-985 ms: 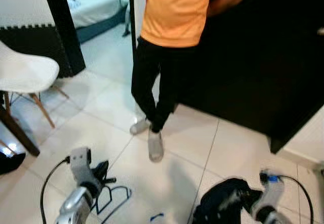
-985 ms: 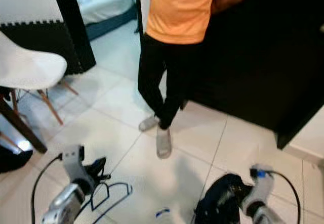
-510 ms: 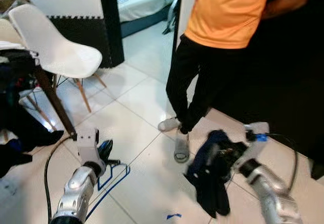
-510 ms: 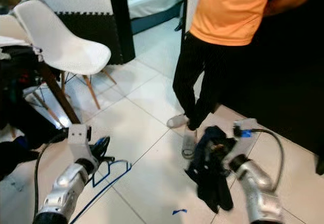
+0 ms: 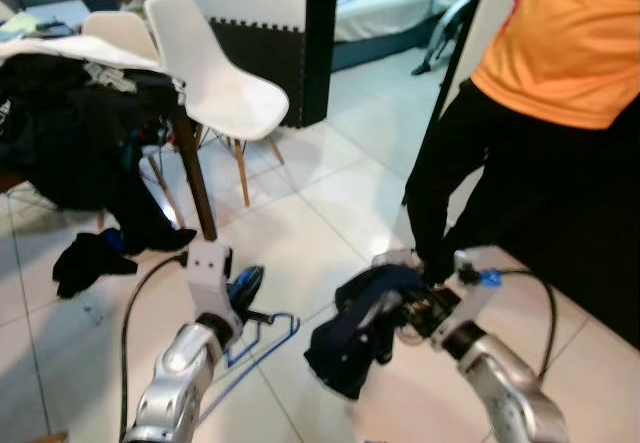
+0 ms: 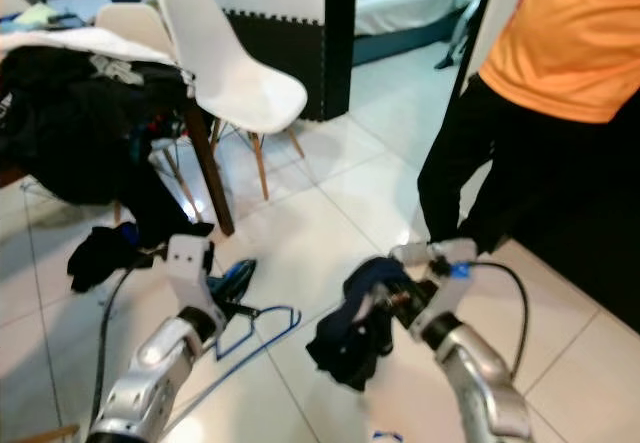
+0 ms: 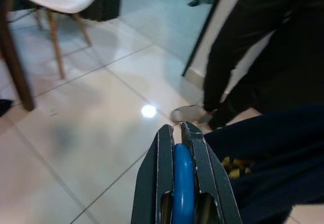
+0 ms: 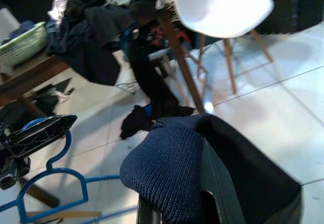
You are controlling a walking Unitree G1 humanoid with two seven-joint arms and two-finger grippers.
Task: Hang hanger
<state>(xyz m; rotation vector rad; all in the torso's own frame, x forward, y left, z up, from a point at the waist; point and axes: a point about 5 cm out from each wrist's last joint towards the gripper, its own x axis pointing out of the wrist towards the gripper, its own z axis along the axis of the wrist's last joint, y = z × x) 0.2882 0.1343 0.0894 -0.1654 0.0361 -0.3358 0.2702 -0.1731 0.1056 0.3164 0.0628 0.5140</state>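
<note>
My left gripper [image 5: 246,285] is well above the floor, shut on a blue wire hanger [image 5: 262,335] whose hook sits between its fingers [image 7: 195,158]. Just to its right, my right gripper [image 5: 408,310] is shut on a dark navy knitted garment [image 5: 352,331] that hangs bunched from it above the tiles. In the right wrist view the navy garment [image 8: 172,171] drapes over the fingers, with the blue hanger [image 8: 48,183] close beside it. Garment and hanger are apart.
A person in an orange shirt [image 5: 565,53] and black trousers stands close on the right, feet just behind the garment. A white chair [image 5: 215,78] and a wooden table piled with dark clothes [image 5: 70,113] stand on the left. A black door frame [image 5: 320,33] leads to a bedroom.
The camera has swung left, bringing the table and chair into view. My right gripper has carried the navy garment closer to the hanger. The left gripper still holds the hanger.
</note>
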